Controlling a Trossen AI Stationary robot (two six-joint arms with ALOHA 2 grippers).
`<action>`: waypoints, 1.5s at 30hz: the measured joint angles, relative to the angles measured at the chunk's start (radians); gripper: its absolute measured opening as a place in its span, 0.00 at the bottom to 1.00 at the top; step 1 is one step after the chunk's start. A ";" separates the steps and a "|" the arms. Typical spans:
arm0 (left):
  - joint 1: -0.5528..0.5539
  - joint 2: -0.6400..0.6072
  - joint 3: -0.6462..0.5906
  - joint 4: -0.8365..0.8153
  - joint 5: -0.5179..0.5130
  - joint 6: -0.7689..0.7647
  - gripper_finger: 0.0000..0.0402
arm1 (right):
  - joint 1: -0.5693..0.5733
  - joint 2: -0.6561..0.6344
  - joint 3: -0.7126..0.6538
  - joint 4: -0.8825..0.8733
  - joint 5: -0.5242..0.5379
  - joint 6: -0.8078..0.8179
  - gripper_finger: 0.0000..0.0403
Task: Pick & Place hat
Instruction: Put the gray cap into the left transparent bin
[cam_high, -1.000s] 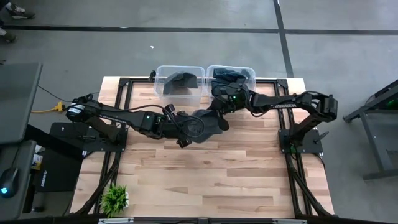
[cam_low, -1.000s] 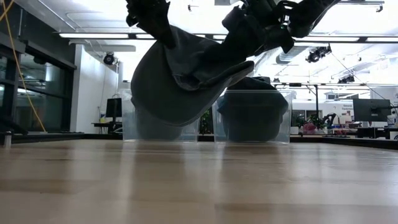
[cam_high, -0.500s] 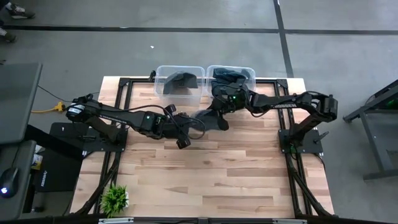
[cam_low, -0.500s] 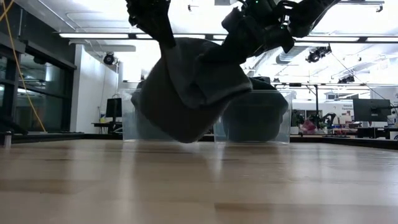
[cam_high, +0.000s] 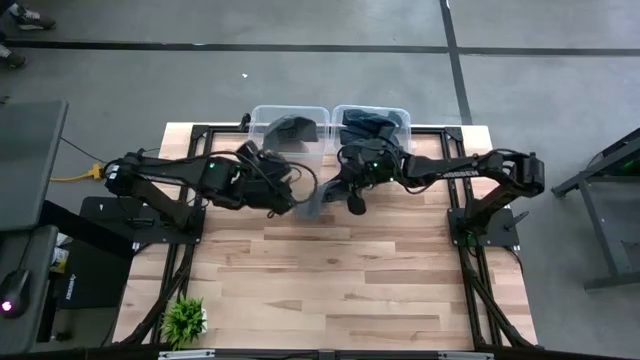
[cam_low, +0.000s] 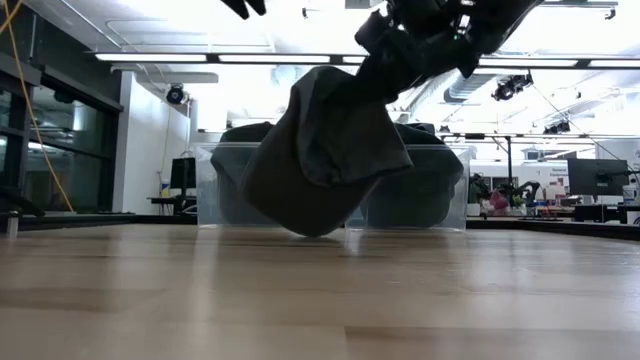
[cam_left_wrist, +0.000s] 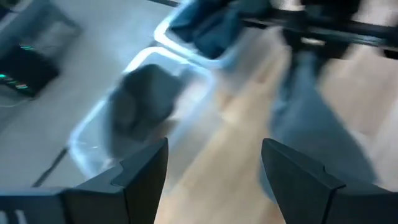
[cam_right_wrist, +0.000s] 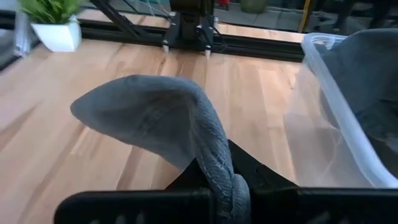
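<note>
Right gripper (cam_high: 350, 190) pinching grey hat (cam_high: 318, 196) by edge, just in front of two clear bins (cam_high: 290, 130); left gripper (cam_high: 285, 185) beside hat, empty

Low view: hat (cam_low: 325, 150) dangling above wooden table (cam_low: 320, 300), lowest part near surface

Left wrist view: fingers (cam_left_wrist: 143, 174) spread wide, nothing between; hat (cam_left_wrist: 311, 124) ahead, blurred

Right wrist view: hat (cam_right_wrist: 161, 124) bunched where fingers clamp it, rest draped over table

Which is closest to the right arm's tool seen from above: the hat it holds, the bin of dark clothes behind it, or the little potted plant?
1. The hat, hanging from the right tool.
2. The right-hand bin, just behind it at the table's far edge.
3. The potted plant, far off at the near left corner.
</note>
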 joint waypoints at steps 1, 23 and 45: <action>0.000 0.000 0.005 -0.021 -0.025 -0.013 0.64 | 0.012 -0.007 0.000 -0.007 0.029 -0.005 0.00; 0.000 -0.084 -0.273 -0.174 -0.210 -0.334 0.64 | 0.067 -0.082 0.570 -0.689 0.281 -0.198 0.00; 0.002 -0.439 -0.725 0.363 -0.244 -0.147 0.64 | -0.114 0.361 1.194 -0.974 0.162 -0.305 0.00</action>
